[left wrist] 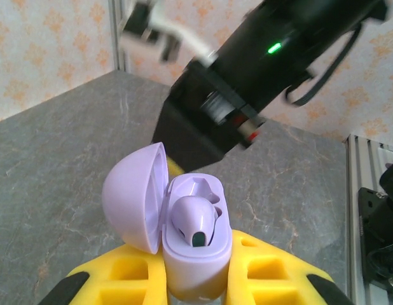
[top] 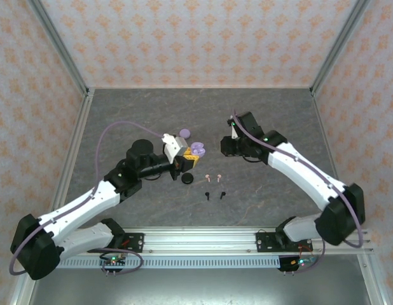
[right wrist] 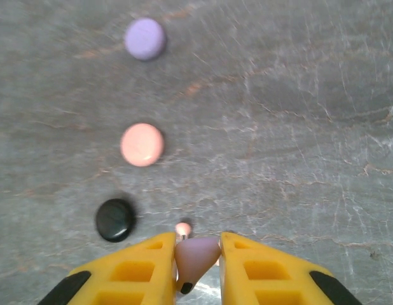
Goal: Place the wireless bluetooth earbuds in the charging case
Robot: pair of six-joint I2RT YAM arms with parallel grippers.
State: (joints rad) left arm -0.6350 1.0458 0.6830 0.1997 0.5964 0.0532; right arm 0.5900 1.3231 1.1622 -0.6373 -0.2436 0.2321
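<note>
Where the overhead camera looks down on the grey desk (top: 120, 121), the left tool (top: 182, 157) is clamped on the lilac case (top: 196, 150) near the middle, and the right tool (top: 229, 146) hangs just beside it to the right. A lilac disc (top: 184, 133) lies behind the case and a black disc (top: 187, 178) in front of it. Nearer the bases, 2 pink buds (top: 208, 176) lie side by side, with 2 black buds (top: 208, 195) just in front of them. At the left wrist, yellow fingers (left wrist: 120, 276) grip the case (left wrist: 196, 264). Its lid (left wrist: 134, 197) is swung wide to the left, and 1 lilac bud (left wrist: 193, 219) sits in a well. At the right wrist, the right tool (right wrist: 196, 248) pinches a pale bud (right wrist: 195, 253) above the desk. Below it the lilac disc (right wrist: 145, 39), a pink disc (right wrist: 142, 144) and the black disc (right wrist: 116, 220) lie in a row, with 1 of the pink buds (right wrist: 182, 229) just past the fingertips.
</note>
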